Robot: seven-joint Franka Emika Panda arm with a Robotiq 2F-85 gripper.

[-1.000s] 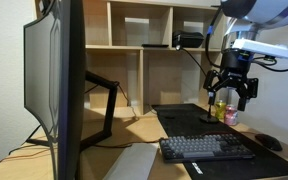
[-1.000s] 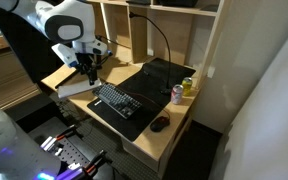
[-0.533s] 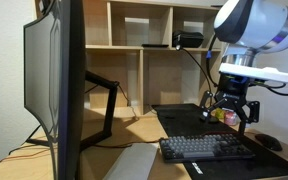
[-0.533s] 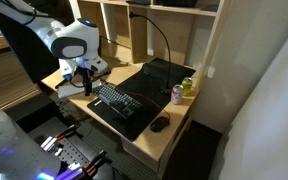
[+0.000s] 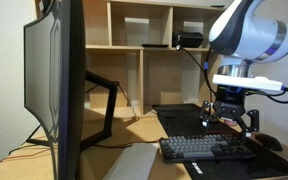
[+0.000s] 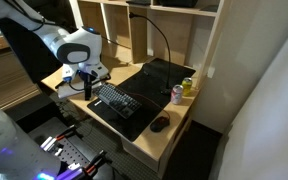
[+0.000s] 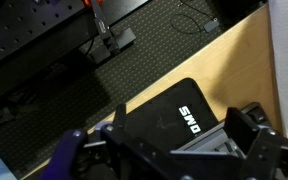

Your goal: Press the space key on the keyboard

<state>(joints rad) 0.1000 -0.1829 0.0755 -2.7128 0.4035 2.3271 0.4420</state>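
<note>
Keyboard (image 5: 206,148) lies flat on the black desk mat (image 5: 184,118), near the front edge of the wooden desk (image 5: 134,128), keys upward and unobstructed, which leaves it open to a straight approach from above. A mouse (image 5: 271,143) sits just beside one end. Gripper (image 5: 230,120) hangs over the keyboard, pointed down, with no contact on any key in both exterior views. Jaws stand apart with nothing between them; the wrist view shows the fingers (image 7: 117,128) framing a corner of the mat and bare desk beyond. Judgement: the press is not yet made and this is the approach stage. Spread jaws suit the job poorly, since one fingertip alone should meet the long front-row key. Space key can be singled out here
</note>
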